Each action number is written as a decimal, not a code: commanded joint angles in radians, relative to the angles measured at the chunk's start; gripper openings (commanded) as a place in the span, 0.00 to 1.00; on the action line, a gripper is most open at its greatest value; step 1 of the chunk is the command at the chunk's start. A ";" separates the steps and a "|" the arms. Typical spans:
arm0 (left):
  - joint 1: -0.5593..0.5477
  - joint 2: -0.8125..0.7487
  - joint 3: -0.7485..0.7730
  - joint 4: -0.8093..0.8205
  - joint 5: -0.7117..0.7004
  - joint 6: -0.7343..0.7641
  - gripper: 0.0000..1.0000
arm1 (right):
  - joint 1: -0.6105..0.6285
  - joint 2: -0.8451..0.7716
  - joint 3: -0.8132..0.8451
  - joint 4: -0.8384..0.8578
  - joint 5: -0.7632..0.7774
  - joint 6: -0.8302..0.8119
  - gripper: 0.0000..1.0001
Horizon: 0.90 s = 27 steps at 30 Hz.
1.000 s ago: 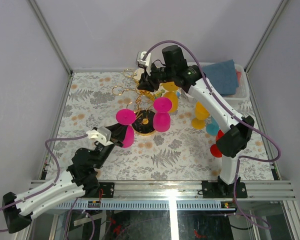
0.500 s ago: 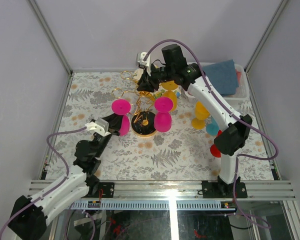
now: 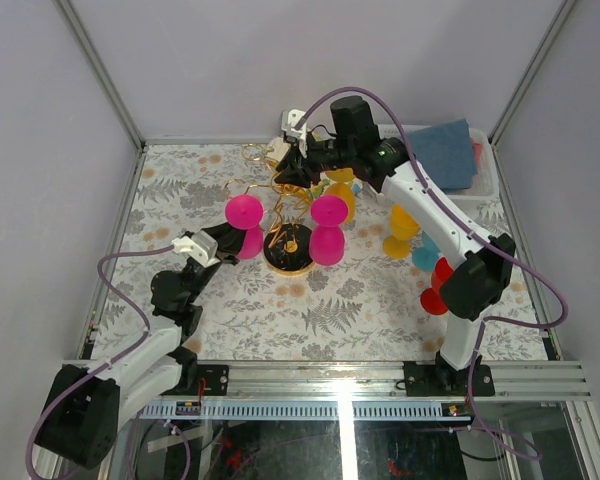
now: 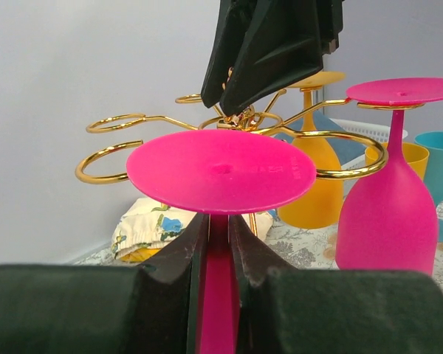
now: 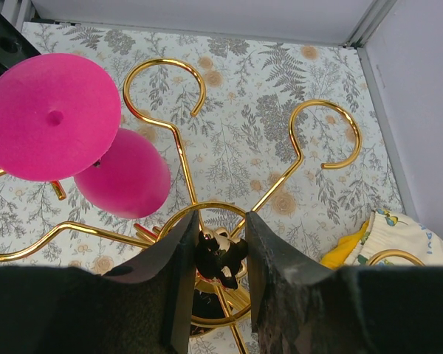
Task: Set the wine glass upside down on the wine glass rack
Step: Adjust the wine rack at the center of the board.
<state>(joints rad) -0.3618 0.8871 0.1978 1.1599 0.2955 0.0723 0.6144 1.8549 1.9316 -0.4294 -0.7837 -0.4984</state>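
Observation:
A pink wine glass [image 3: 244, 212] is held upside down, foot disc [image 4: 221, 169] up, with my left gripper [image 4: 218, 254] shut on its stem. It sits just left of the wine glass rack [image 3: 280, 190], level with a gold loop arm [image 4: 107, 155] and apart from it. The rack's round black base [image 3: 288, 250] rests on the floral table. My right gripper [image 5: 220, 254] reaches down from above, shut on the knob at the top of the rack's post. From above, the held glass [image 5: 52, 118] hangs left of an empty loop [image 5: 170, 81]. Another pink glass [image 3: 327, 228] hangs on the rack's right side.
A yellow glass [image 3: 342, 196] hangs behind the rack. Yellow [image 3: 400, 230], teal [image 3: 425, 256] and red [image 3: 436, 290] glasses stand on the table at the right. A clear bin with blue cloth [image 3: 448, 155] is at the back right. A floral cloth bundle [image 4: 155, 228] lies behind the rack.
My left arm has carried the pink glass away from me, closer to the rack's left loops. The right gripper has stayed on the rack's top, shifting slightly.

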 commanded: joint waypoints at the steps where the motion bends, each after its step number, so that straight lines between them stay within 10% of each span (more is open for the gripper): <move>1: 0.027 0.011 0.033 0.090 0.059 0.027 0.00 | 0.000 -0.019 -0.003 -0.038 0.004 -0.011 0.00; 27: 0.110 0.186 0.108 0.205 0.257 -0.201 0.00 | 0.001 0.003 0.006 -0.089 -0.011 -0.030 0.00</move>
<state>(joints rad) -0.2584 1.0740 0.2790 1.2598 0.5106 -0.0383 0.6144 1.8538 1.9324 -0.4377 -0.7803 -0.5022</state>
